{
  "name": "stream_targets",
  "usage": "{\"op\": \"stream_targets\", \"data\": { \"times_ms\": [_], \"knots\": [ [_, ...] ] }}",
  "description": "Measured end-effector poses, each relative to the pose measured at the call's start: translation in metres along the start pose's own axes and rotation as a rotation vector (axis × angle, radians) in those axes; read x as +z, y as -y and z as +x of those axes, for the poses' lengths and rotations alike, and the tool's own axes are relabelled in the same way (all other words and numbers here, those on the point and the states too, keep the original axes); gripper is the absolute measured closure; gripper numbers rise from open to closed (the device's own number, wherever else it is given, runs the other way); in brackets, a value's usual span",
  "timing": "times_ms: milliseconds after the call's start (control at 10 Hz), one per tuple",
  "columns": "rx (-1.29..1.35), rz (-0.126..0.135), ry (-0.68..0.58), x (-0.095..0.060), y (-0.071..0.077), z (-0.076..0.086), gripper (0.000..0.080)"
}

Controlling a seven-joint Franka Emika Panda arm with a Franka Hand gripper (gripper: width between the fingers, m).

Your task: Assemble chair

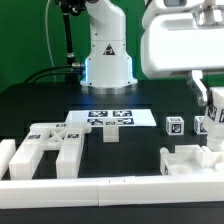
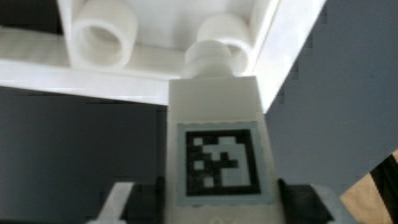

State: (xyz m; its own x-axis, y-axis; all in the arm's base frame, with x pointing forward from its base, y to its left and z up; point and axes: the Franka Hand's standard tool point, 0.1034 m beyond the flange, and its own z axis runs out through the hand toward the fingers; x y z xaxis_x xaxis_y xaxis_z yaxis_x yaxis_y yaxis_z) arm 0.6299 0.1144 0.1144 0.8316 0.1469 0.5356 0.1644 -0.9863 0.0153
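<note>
Arm [image 1: 105, 45] reaches toward exterior view's right; claw [image 2: 214, 203] points down, clamped on chair leg [image 2: 217, 110].

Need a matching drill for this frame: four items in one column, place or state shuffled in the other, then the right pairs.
Column one
1. thin flat white marker board
2. cluster of white plastic frame parts
3. white tagged block-shaped leg
4. two-finger gripper

Column two
A. exterior view's left
B. shut on a part
C. lying flat at the exterior view's centre
D. clamped between the fingers

Pairs: 1-C; 2-A; 3-D; 4-B
</note>
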Motion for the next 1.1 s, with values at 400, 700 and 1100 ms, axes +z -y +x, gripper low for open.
{"op": "stream_targets", "data": {
  "times_ms": [400,700,1100],
  "knots": [
    [-0.007,0.002,-0.003,0.01,0.004,-0.005,0.0512],
    [-0.008,0.001,0.002,0.02,0.004,-0.006,0.0512],
    [-0.01,0.001,-0.002,0.028,0.005,-0.007,0.0512]
  ]
}}
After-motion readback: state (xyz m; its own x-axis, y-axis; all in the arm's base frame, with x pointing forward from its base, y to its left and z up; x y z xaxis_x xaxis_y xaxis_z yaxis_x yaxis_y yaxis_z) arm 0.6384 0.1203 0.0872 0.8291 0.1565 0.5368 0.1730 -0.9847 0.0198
